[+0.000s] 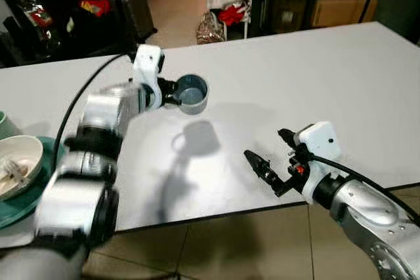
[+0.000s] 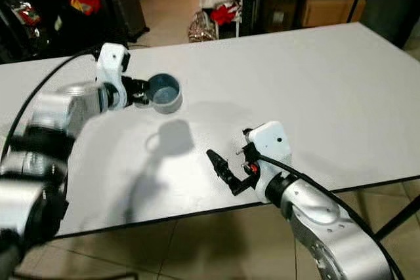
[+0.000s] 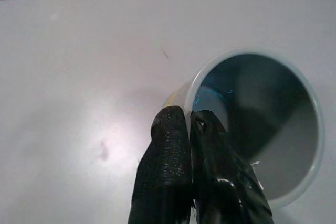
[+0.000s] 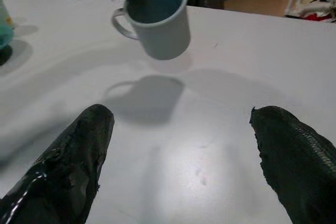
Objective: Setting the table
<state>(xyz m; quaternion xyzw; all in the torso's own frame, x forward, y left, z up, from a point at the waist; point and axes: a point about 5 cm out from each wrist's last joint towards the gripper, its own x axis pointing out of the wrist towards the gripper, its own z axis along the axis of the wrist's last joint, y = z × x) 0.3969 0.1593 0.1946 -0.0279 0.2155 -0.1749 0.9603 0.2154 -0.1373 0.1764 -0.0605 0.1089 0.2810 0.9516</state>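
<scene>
Fingers (image 3: 173, 145) of left gripper (image 1: 168, 91) pinching mug (image 1: 191, 93) rim, airborne above table (image 1: 315, 77); slippage risk. Right gripper (image 1: 269, 155) spread wide, empty.

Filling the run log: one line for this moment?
left end effector: shut on mug rim, held above table | right end effector: open, idle

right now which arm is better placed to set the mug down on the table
Left. Its hand is already shut on the rim of the grey mug, held well above the white table. The right hand hangs open near the table's front edge.
</scene>
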